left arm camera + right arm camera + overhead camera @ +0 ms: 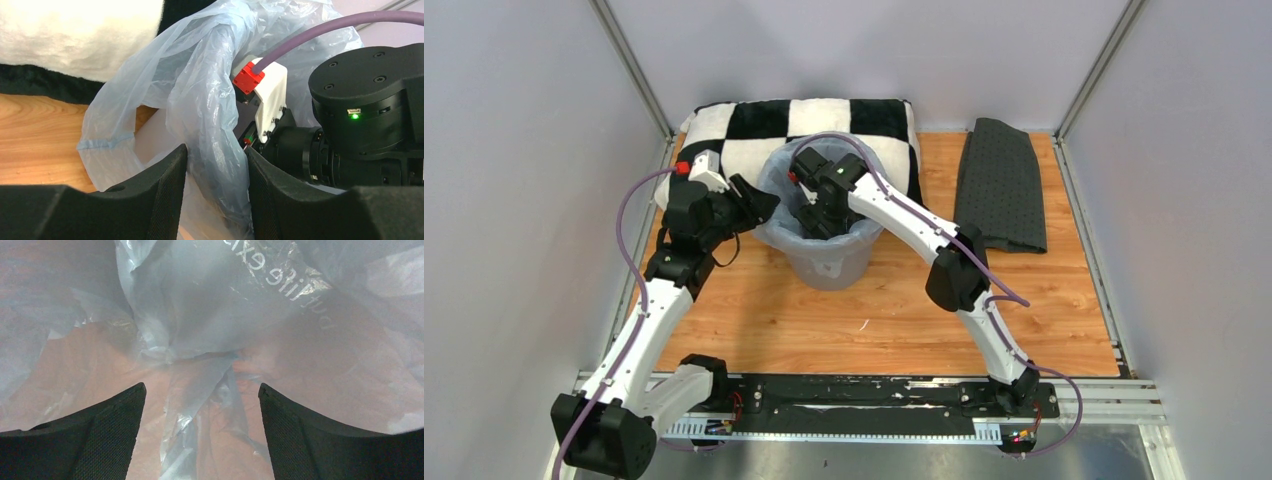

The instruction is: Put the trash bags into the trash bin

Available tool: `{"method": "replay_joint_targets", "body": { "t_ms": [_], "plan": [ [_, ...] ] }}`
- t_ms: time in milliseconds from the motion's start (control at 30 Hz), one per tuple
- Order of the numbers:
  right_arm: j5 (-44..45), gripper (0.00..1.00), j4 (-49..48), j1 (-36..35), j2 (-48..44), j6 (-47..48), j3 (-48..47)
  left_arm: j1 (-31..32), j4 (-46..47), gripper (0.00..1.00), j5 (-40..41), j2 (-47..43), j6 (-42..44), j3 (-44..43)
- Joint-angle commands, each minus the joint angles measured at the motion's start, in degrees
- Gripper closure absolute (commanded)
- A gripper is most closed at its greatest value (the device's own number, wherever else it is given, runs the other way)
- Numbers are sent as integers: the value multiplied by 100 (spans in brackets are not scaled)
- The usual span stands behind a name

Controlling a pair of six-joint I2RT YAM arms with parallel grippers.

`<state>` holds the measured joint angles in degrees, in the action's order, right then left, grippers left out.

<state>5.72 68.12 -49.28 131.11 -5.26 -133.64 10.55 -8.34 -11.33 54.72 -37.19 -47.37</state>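
Overhead looks down; wrists close on bag (200,100).

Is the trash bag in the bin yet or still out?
Mostly in: the trash bag lines the trash bin, with its edge bunched above the rim.

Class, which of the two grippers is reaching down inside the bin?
The right gripper, down inside the trash bin, jaws open. The left gripper is outside at the rim, pinching the trash bag.
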Motion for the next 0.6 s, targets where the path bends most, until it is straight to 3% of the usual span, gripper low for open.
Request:
{"method": "replay_joint_targets", "body": {
  "t_ms": [0,300,567],
  "plan": [
    [229,16,351,-40,-91,-27,-38,44,-344,51,73,65,172,-79],
    [153,25,330,56,-351,6,99,44,-418,51,137,85,231,-113],
    [-307,26,28,338,-738,-41,660,44,-445,51,167,108,263,-132]
  ]
}}
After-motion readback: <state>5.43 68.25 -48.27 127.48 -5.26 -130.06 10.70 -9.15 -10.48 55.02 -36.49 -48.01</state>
